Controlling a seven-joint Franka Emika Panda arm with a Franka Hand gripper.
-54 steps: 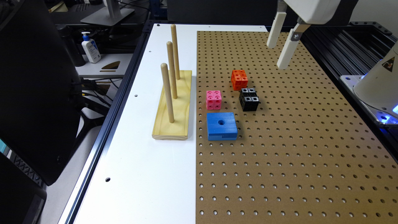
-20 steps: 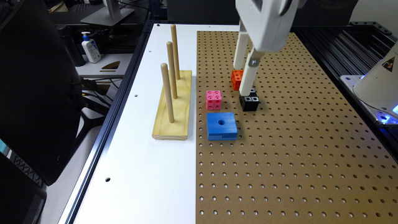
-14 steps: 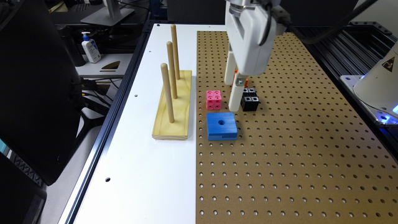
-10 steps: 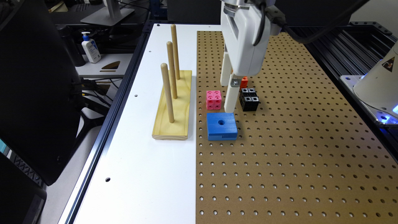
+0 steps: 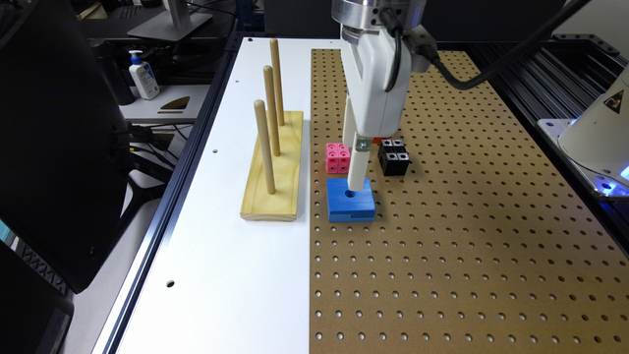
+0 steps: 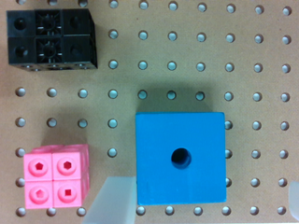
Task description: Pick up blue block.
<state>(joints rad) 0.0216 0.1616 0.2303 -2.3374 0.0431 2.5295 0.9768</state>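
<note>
The blue block (image 5: 351,201), a flat bright blue square with a round centre hole, lies on the brown pegboard (image 5: 442,246). My gripper (image 5: 352,169) hangs straight down over it, with the nearer fingertip well above the table, out past the block's near edge. In the wrist view the blue block (image 6: 181,158) lies between my two white fingers (image 6: 114,204). One finger is right beside the block's edge and the other is far off at the frame's edge. The gripper (image 6: 204,205) is open and holds nothing.
A pink studded cube (image 5: 337,157) (image 6: 56,179) sits just behind the block, close to my finger. Black studded cubes (image 5: 394,156) (image 6: 49,39) lie further back. A wooden stand with three upright pegs (image 5: 272,167) rests on the white table (image 5: 221,270).
The gripper has come down from the far right of the exterior view, passed the orange and black cubes, and now hangs over the blue block. The blocks have not moved.
</note>
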